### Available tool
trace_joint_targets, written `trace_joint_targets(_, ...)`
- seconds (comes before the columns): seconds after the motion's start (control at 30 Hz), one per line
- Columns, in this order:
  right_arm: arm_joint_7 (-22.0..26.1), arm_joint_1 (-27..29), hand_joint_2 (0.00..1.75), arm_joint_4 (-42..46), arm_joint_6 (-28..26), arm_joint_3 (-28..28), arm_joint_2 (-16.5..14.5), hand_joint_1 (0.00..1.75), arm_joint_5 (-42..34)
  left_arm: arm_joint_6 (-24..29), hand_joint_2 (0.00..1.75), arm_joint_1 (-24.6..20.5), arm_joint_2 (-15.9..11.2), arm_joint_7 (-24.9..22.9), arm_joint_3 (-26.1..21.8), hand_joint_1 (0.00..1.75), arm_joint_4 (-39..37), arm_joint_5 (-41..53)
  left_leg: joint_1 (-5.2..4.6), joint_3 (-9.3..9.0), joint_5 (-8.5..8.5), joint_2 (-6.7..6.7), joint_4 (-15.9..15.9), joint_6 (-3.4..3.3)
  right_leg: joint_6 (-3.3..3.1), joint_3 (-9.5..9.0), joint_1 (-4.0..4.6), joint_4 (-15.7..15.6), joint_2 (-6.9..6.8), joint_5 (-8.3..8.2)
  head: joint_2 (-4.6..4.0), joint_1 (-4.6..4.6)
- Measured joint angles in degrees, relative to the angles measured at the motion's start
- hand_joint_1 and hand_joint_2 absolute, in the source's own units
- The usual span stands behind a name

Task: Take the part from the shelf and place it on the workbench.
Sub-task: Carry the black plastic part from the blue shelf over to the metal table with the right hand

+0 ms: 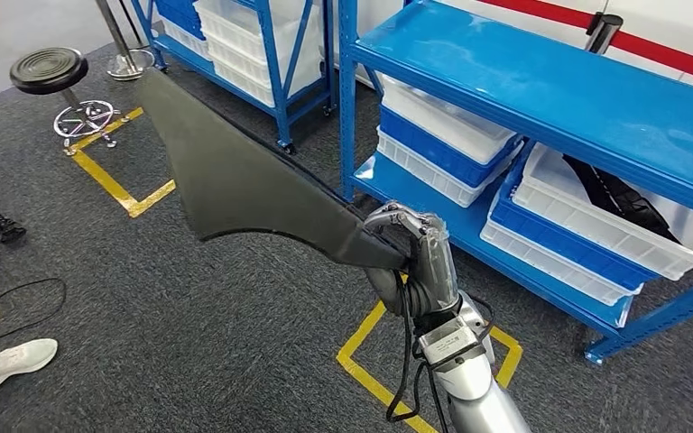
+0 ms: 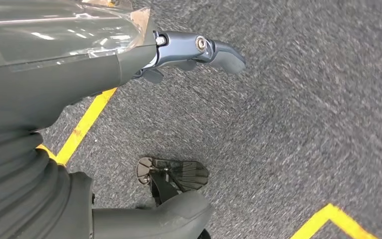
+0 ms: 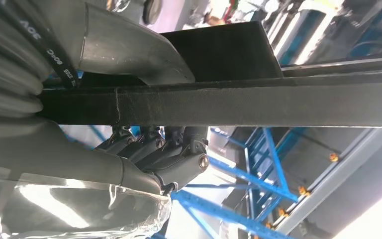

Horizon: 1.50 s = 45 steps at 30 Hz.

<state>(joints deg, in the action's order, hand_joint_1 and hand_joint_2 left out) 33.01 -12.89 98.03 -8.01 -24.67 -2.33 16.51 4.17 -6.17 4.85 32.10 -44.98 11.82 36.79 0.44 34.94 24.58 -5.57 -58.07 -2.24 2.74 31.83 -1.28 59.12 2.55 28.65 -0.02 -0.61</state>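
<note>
You see the right hand (image 1: 415, 257) gripping the part (image 1: 235, 171), a long, flat black piece, by its narrow end, fingers (image 3: 179, 149) wrapped around it. The part juts up and away to the left, clear of the grey carpet (image 1: 189, 316) and out in front of the blue shelf (image 1: 541, 90) (white and blue bins (image 1: 595, 225) sit on its lower level). The left hand (image 2: 199, 50) hangs over the carpet near yellow floor tape (image 2: 84, 124), empty, fingers extended and apart.
</note>
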Motion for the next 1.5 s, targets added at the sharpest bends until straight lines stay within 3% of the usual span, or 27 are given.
trace_joint_targets(0.03,0.01,0.04,1.75,0.07,-0.02,0.02,0.02,1.75,0.01,0.00,1.75,0.00,-0.01,0.01,0.00,0.00,0.00,0.06,0.00,0.29,-0.05,-0.42,-0.14,0.37,-0.30,-0.32,0.06,-0.89,0.35,-0.29,0.00,-0.01)
trace_joint_targets(0.1,0.01,0.08,1.75,0.21,-0.05,0.05,0.01,1.75,0.03,0.02,1.75,0.09,-0.08,0.01,0.00,0.00,0.00,0.29,0.25,0.73,-0.25,-0.98,-0.14,1.11,-1.09,-0.33,0.16,-1.00,-0.53,-0.59,0.01,-0.03)
trace_joint_targets(0.17,0.03,0.07,1.75,0.37,-0.06,0.08,-0.12,1.75,0.12,0.07,1.75,0.14,-0.15,-0.08,0.00,0.00,0.00,0.52,0.38,1.49,0.66,0.74,-1.46,1.72,-1.89,-0.44,-0.07,-1.27,-1.50,-0.89,0.00,-0.17)
trace_joint_targets(0.23,0.07,0.14,1.75,0.53,-0.05,0.09,-0.29,1.75,0.23,0.13,1.75,0.05,-0.15,-0.19,0.00,0.00,0.00,0.60,0.44,4.03,3.82,3.76,-7.03,2.24,-2.64,-0.54,-0.05,-1.42,-2.66,-0.95,0.00,-0.44)
trace_joint_targets(0.3,0.10,0.30,1.75,0.59,-0.05,0.10,-0.36,1.75,0.29,0.17,1.75,0.02,-0.15,-0.26,0.00,0.00,0.00,0.63,0.67,7.63,7.07,5.06,-14.60,2.67,-3.05,-0.54,0.22,-1.40,-3.96,-0.84,0.00,-0.54)
trace_joint_targets(0.33,0.10,0.38,1.75,0.59,-0.05,0.10,-0.37,1.75,0.31,0.17,1.75,0.05,-0.15,-0.27,0.00,0.00,0.00,0.67,0.77,8.61,7.47,5.26,-16.58,2.80,-3.11,-0.55,0.30,-1.38,-4.63,-0.79,0.00,-0.54)
trace_joint_targets(0.37,0.10,0.44,1.75,0.60,-0.05,0.10,-0.38,1.75,0.33,0.18,1.75,0.08,-0.15,-0.29,0.00,0.00,0.00,0.73,0.85,8.43,6.75,5.46,-16.24,2.88,-3.16,-0.58,0.34,-1.38,-5.27,-0.73,0.00,-0.56)
trace_joint_targets(0.4,0.10,0.48,1.75,0.62,-0.05,0.10,-0.41,1.75,0.35,0.20,1.75,0.10,-0.16,-0.32,0.00,0.00,0.01,0.83,0.90,7.02,5.15,5.87,-13.59,2.88,-3.15,-0.66,0.36,-1.37,-5.90,-0.65,0.00,-0.55)
trace_joint_targets(0.47,0.09,0.49,1.75,0.79,-0.05,0.10,-0.49,1.75,0.45,0.25,1.75,-0.02,-0.17,-0.43,0.00,0.00,0.03,0.99,0.70,2.53,1.90,8.16,-5.51,2.64,-2.87,-0.90,0.66,-1.34,-6.93,-0.38,0.00,-0.58)
trace_joint_targets(0.53,0.07,0.50,1.75,1.07,-0.05,0.09,-0.55,1.75,0.62,0.31,1.75,-0.24,-0.16,-0.54,0.00,0.00,0.04,1.10,0.28,0.25,0.90,9.55,-1.21,2.11,-2.39,-1.09,1.12,-1.33,-7.79,-0.10,0.00,-0.32)
trace_joint_targets(0.6,0.03,0.54,1.75,1.24,-0.05,0.09,-0.61,1.75,0.80,0.33,1.75,-0.35,-0.16,-0.62,0.00,0.00,0.04,1.19,-0.08,0.39,0.93,8.51,-0.76,1.49,-1.86,-1.28,1.33,-1.49,-8.81,0.04,0.01,-0.01)
trace_joint_targets(0.67,-0.04,0.62,1.75,1.36,-0.05,0.09,-0.70,1.75,0.93,0.33,1.75,-0.33,-0.14,-0.69,0.00,0.00,0.05,1.27,0.00,0.16,0.46,7.35,-0.15,0.63,-1.40,-0.94,1.28,-0.47,-7.91,0.88,0.01,0.05)
trace_joint_targets(0.7,-0.05,0.65,1.75,1.45,-0.05,0.09,-0.72,1.75,0.96,0.33,1.75,-0.37,-0.13,-0.71,0.00,0.00,0.06,1.31,0.11,0.01,0.17,6.77,0.19,0.18,-1.46,-0.13,1.21,1.50,-6.55,2.00,0.00,0.09)
trace_joint_targets(0.77,-0.07,0.81,1.75,1.58,-0.05,0.11,-0.63,1.75,1.01,0.33,1.75,-0.58,-0.10,-0.72,0.00,0.00,0.07,1.40,0.21,-0.03,-0.16,5.48,0.46,-0.38,-2.01,3.19,0.93,8.63,-3.67,5.25,0.00,0.26)
trace_joint_targets(0.83,-0.09,1.19,1.75,1.62,-0.05,0.16,-0.45,1.75,1.02,0.33,1.75,-0.67,-0.11,-0.72,0.00,0.00,0.07,1.44,0.19,0.08,-0.21,3.85,0.44,-0.46,-1.92,6.53,0.74,14.93,-2.82,7.20,0.00,0.38)
trace_joint_targets(0.87,-0.10,1.37,1.75,1.62,-0.05,0.17,-0.39,1.75,1.02,0.33,1.75,-0.64,-0.10,-0.72,0.00,0.00,0.07,1.46,0.19,0.09,-0.22,3.01,0.40,-0.45,-1.47,6.93,0.68,15.25,-2.72,6.84,0.00,0.39)
trace_joint_targets(0.93,-0.10,1.48,1.75,1.63,-0.05,0.16,-0.35,1.75,1.02,0.32,1.75,-0.58,-0.05,-0.73,0.00,0.00,0.07,1.53,0.20,0.04,-0.20,1.43,0.24,-0.34,-0.29,4.38,0.41,9.28,-2.17,3.75,0.00,0.39)
trace_joint_targets(1.0,-0.10,1.49,1.75,1.67,-0.05,0.16,-0.36,1.75,1.02,0.31,1.75,-0.61,-0.02,-0.74,0.00,0.00,0.07,1.60,0.02,0.25,-0.09,0.01,-0.19,0.14,0.14,1.16,0.02,1.99,-0.58,0.81,0.00,0.44)
trace_joint_targets(1.07,-0.10,1.55,1.75,1.71,-0.05,0.17,-0.37,1.75,1.03,0.31,1.75,-0.62,-0.03,-0.75,0.00,0.00,0.07,1.61,-0.01,0.68,-0.10,-0.95,-0.48,0.85,-0.49,0.14,0.02,-0.48,0.13,-0.15,0.01,0.43)
trace_joint_targets(1.13,-0.10,1.55,1.75,1.74,-0.05,0.19,-0.40,1.75,1.04,0.29,1.75,-0.48,-0.09,-0.76,0.00,0.00,0.07,1.61,0.34,1.05,-0.16,-1.24,-0.54,1.51,-1.39,0.08,0.10,-0.56,-0.76,-0.50,0.01,0.42)
trace_joint_targets(1.2,-0.08,1.58,1.75,1.80,-0.05,0.22,-0.55,1.75,1.16,0.26,1.75,-0.40,-0.13,-0.75,0.00,0.00,0.07,1.62,0.46,2.15,1.26,0.98,-2.67,2.07,-2.21,0.00,-0.04,-0.75,-1.74,-0.75,0.00,0.18)
trace_joint_targets(1.27,-0.02,1.71,1.75,1.91,-0.01,0.25,-0.68,1.75,1.33,0.24,1.75,-0.47,-0.11,-0.74,0.00,0.00,0.07,1.63,0.47,5.06,4.72,4.06,-8.94,2.52,-2.80,-0.02,0.14,-0.82,-2.83,-0.72,0.00,-0.14)
trace_joint_targets(1.33,0.03,1.91,1.75,1.96,0.18,0.27,-0.70,1.75,1.46,0.24,1.75,-0.50,-0.11,-0.75,0.00,0.00,0.07,1.63,0.63,8.25,7.29,5.16,-15.53,2.82,-3.11,-0.03,0.48,-0.82,-4.14,-0.57,0.00,-0.21)
trace_joint_targets(1.37,0.03,1.99,1.75,1.96,0.30,0.28,-0.71,1.75,1.50,0.24,1.75,-0.46,-0.11,-0.75,0.00,0.00,0.07,1.63,0.68,8.73,7.21,5.34,-16.53,2.87,-3.18,-0.05,0.59,-0.81,-4.81,-0.51,0.01,-0.23)
trace_joint_targets(1.43,0.03,2.06,1.75,1.99,0.49,0.28,-0.80,1.75,1.56,0.24,1.75,-0.42,-0.11,-0.76,0.00,0.00,0.07,1.63,0.71,6.24,4.32,6.05,-11.82,2.67,-3.23,-0.18,0.69,-0.81,-6.01,-0.35,0.01,-0.22)
trace_joint_targets(1.5,0.03,1.99,1.75,2.07,0.66,0.29,-0.94,1.75,1.56,0.25,1.75,-0.50,-0.13,-0.77,0.00,0.00,0.07,1.63,0.40,2.25,1.61,8.39,-4.32,2.16,-3.04,-0.36,1.03,-0.78,-6.99,-0.09,0.01,-0.18)
